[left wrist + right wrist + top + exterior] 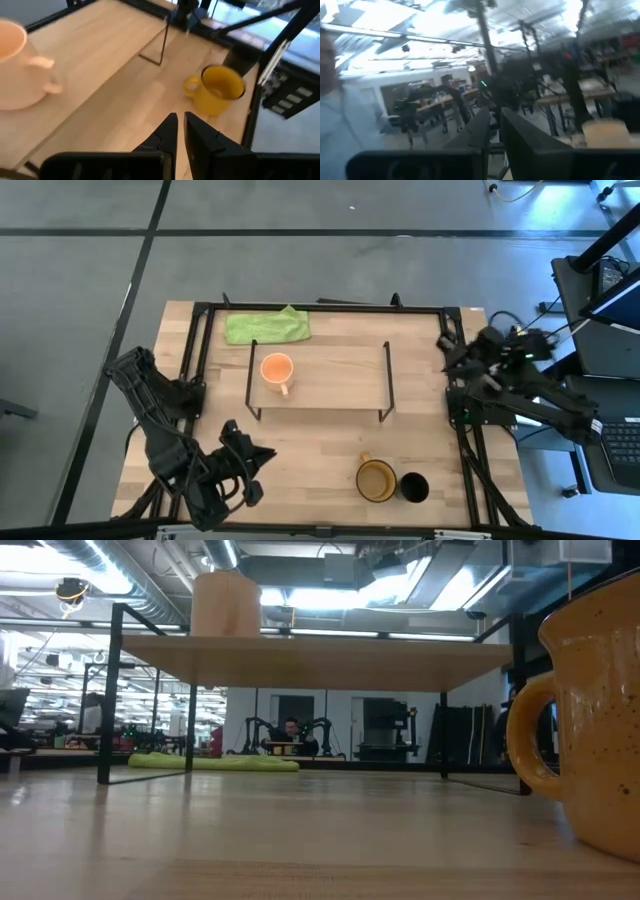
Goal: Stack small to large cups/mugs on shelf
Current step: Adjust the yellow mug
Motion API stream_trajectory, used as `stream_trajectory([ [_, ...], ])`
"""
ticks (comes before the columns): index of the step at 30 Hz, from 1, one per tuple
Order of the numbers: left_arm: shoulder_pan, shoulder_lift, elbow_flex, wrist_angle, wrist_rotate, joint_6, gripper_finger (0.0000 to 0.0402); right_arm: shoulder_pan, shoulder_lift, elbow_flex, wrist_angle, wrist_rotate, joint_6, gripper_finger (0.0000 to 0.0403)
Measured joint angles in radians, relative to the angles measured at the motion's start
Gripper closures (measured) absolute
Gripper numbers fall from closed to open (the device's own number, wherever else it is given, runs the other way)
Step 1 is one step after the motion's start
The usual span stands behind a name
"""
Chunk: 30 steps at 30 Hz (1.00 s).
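- While the light-orange mug [276, 369] already stands on the shelf [340, 375], toward its nine o'clock end, the olive-yellow mug [376, 479] and the black cup [414, 487] sit touching at the desk's [310, 450] five o'clock edge.
- Nearest them is the left pincer [179, 131], fingers together, at seven o'clock; it aims toward the yellow mug.
- To go on well, it should part its fingers, come down over the rim opposite the handle, and avoid nudging the black cup.
- At three o'clock the right pincer [492, 131] moves high above the desk, fingers nearly together.
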<state>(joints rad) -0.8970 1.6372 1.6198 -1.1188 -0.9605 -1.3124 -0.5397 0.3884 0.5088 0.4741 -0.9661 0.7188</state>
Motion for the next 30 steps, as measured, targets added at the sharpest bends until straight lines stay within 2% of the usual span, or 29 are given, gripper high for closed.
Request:
stream_trajectory([
  [3,-0.001,0.001,-0.086,0.003,0.058,-0.092,0.0376,0.001,0.028,0.118,-0.130,-0.068,-0.022,0.0352],
  [6,-0.013,0.001,-0.186,0.112,0.109,-0.145,0.0376,0.020,0.082,0.211,-0.271,-0.151,-0.018,0.0352],
  [10,-0.037,-0.003,-0.280,0.224,0.156,-0.112,0.0376,0.107,0.183,0.336,-0.349,-0.206,-0.016,0.0352],
  [15,-0.032,-0.025,-0.411,0.284,0.380,0.025,0.0377,0.213,0.366,0.491,-0.516,-0.249,-0.105,0.0352],
  [21,0.026,-0.100,-0.621,0.600,0.554,0.257,0.0377,0.319,0.604,0.648,-0.747,-0.251,-0.212,0.0352],
  [25,0.065,-0.140,-0.741,0.730,0.648,0.335,0.0377,0.375,0.701,0.753,-0.957,-0.249,-0.269,0.0352],
  [28,0.067,-0.164,-0.796,0.752,0.673,0.354,0.0377,0.435,0.743,0.829,-1.191,-0.148,-0.295,0.0352],
  [30,0.067,-0.180,-0.825,0.751,0.686,0.356,0.0377,0.491,0.753,0.881,-1.342,-0.039,-0.302,0.0352],
])
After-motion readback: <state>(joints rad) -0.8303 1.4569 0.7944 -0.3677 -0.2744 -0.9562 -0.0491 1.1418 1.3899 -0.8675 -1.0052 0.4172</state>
